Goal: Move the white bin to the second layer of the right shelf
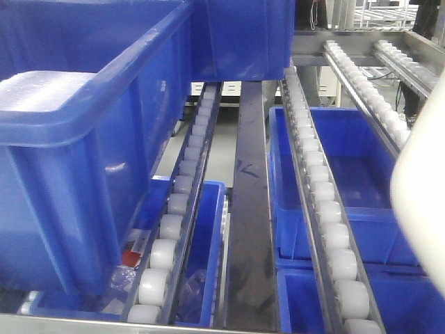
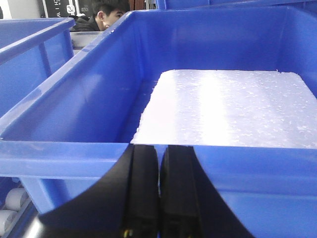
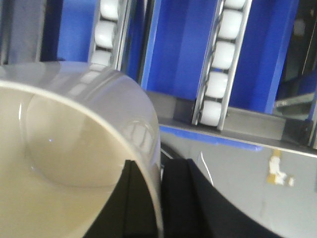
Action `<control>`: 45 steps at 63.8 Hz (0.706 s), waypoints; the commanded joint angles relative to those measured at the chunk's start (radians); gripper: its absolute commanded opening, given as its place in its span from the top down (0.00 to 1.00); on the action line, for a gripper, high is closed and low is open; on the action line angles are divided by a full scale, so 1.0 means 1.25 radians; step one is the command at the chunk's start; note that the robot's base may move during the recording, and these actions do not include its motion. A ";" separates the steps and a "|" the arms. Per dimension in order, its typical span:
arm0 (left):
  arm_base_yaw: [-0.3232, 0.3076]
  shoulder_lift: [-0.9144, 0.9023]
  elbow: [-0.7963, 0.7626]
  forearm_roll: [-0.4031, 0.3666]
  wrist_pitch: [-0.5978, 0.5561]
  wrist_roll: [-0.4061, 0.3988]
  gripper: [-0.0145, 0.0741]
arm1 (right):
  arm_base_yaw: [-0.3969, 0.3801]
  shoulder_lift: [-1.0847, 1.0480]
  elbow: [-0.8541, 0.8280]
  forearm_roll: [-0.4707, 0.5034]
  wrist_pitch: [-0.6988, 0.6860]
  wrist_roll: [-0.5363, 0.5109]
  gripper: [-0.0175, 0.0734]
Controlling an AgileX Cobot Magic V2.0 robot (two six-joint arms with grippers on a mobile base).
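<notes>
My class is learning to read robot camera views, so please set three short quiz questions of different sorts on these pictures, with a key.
1. True or false: the right pincer grips the wall of the glossy cream-white plastic bin.
2. What lies inside the big blue plastic crate in front of the left pincer? A) a white foam slab B) red bottles C) nothing
3. Fill in: the steel rack rails carry rows of small white plastic ____.

Key
1. True: one finger sits inside the rim, one outside.
2. A: the white foam slab.
3. Rollers.
</notes>
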 commanded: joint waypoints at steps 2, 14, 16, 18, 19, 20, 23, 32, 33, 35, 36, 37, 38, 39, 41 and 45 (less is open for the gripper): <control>-0.003 -0.012 0.029 -0.005 -0.068 -0.002 0.74 | -0.004 -0.049 -0.029 -0.085 0.062 0.056 0.74; -0.003 -0.012 0.029 -0.005 -0.068 -0.002 0.74 | -0.004 -0.083 -0.027 -0.139 0.062 0.074 0.74; -0.003 -0.012 0.029 -0.005 -0.068 -0.002 0.74 | -0.004 -0.078 -0.027 -0.139 0.062 0.074 0.74; -0.003 -0.012 0.029 -0.005 -0.068 -0.002 0.74 | -0.004 -0.069 -0.027 -0.139 0.061 0.074 0.74; -0.003 -0.012 0.029 -0.005 -0.068 -0.002 0.74 | -0.004 -0.065 -0.027 -0.140 0.061 0.074 0.74; -0.003 -0.012 0.029 -0.005 -0.068 -0.002 0.74 | -0.004 -0.062 -0.027 -0.141 0.061 0.074 0.74; -0.003 -0.012 0.029 -0.005 -0.068 -0.002 0.74 | -0.004 -0.046 -0.027 -0.144 0.061 0.074 0.74; -0.003 -0.012 0.029 -0.005 -0.068 -0.002 0.74 | -0.004 -0.007 -0.028 -0.176 0.053 0.074 0.74; -0.003 -0.012 0.029 -0.005 -0.068 -0.002 0.74 | -0.004 -0.004 -0.028 -0.181 0.051 0.074 0.74; -0.003 -0.012 0.029 -0.005 -0.068 -0.002 0.74 | -0.004 0.005 -0.029 -0.191 0.049 0.074 0.74; -0.003 -0.012 0.029 -0.005 -0.068 -0.002 0.74 | -0.004 0.009 -0.030 -0.196 0.047 0.074 0.74; -0.003 -0.012 0.029 -0.005 -0.068 -0.002 0.74 | -0.004 0.013 -0.031 -0.201 0.046 0.074 0.74; -0.003 -0.012 0.029 -0.005 -0.068 -0.002 0.74 | -0.004 0.016 -0.033 -0.204 0.044 0.074 0.74; -0.003 -0.012 0.029 -0.005 -0.068 -0.002 0.74 | -0.004 0.020 -0.034 -0.206 0.041 0.074 0.74; -0.003 -0.012 0.029 -0.005 -0.068 -0.002 0.74 | -0.004 0.026 -0.036 -0.211 0.031 0.074 0.74; -0.003 -0.012 0.029 -0.005 -0.068 -0.002 0.74 | -0.004 0.033 -0.037 -0.213 0.003 0.074 0.74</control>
